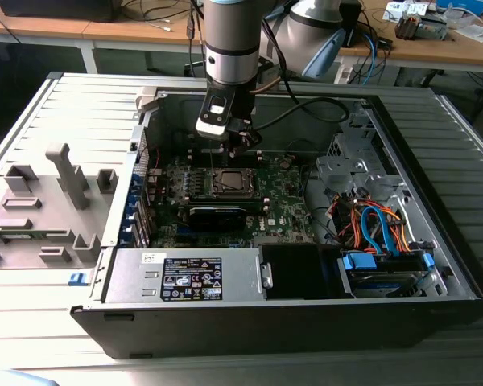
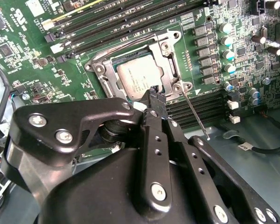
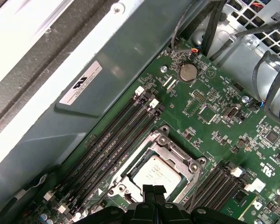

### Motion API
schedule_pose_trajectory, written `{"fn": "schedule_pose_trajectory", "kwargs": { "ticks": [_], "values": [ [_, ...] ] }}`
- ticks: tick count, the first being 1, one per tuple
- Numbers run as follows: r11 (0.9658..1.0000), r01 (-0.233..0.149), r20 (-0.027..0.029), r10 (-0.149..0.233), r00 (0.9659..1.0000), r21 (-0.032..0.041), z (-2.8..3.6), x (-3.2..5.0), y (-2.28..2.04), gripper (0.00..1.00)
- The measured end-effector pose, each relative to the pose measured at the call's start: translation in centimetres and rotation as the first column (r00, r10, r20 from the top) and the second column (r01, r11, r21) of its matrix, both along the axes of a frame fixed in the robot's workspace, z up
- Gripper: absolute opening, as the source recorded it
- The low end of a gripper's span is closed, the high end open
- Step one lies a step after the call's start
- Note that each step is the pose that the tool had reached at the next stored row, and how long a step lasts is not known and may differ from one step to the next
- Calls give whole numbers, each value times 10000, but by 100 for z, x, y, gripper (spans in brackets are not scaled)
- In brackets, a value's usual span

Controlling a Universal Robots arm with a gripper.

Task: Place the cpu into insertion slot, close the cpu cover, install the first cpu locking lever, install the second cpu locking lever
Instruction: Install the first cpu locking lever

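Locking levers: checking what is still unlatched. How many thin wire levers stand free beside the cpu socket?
2: a locking lever juts out from a corner of the cpu cover, beside the gripper. Another stands free at the socket's opposite side.

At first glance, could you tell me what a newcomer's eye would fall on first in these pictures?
The open computer case in the exterior view, with the arm's gripper hanging over its green motherboard. In the second wrist view, the silver cpu lies seated under the cpu cover, with the gripper's shut fingertips just above its edge. A thin wire lever juts out beside them.
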State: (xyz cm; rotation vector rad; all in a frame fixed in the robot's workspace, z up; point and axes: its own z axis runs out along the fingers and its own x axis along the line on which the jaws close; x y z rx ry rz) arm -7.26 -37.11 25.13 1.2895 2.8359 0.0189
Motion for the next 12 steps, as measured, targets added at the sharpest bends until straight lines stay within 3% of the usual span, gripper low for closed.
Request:
{"fn": "schedule_pose_trajectory", "kwargs": {
  "ticks": [12],
  "values": [
    [10000, -94, 0, 94, 10000, 0, 0, 0, 0, 11]
  ]
}}
